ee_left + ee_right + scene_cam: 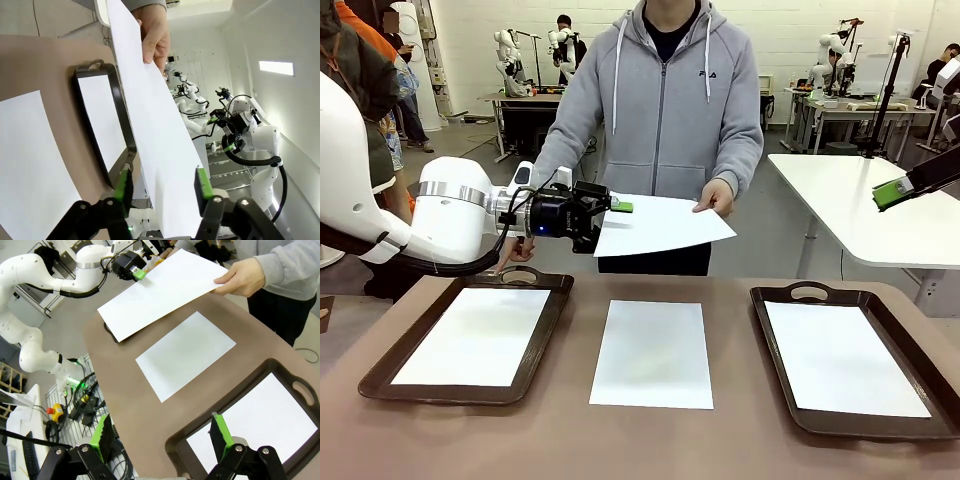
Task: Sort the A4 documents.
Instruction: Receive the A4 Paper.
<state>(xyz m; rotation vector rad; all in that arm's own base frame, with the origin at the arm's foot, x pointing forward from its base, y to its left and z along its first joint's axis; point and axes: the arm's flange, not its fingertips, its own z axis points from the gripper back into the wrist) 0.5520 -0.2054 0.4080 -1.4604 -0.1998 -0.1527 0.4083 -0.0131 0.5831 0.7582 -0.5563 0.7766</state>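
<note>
Blank white A4 document (665,225) held level above the table's (570,440) far edge, long axis running front to back. A person's hand (717,197) pinches its right edge. The left gripper's (612,208) fingers straddle its left edge, apart and not clamped. The right gripper (160,432) gapes wide, empty. A second sheet (653,352) lies mid-table, pointing lengthwise toward the person.

front faces person (665,110), wrists share table (560,440)

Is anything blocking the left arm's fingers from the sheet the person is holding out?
Nothing visible does. The left gripper has the held sheet between its fingers, which stand apart; the person's hand grips the sheet's far edge.
</note>
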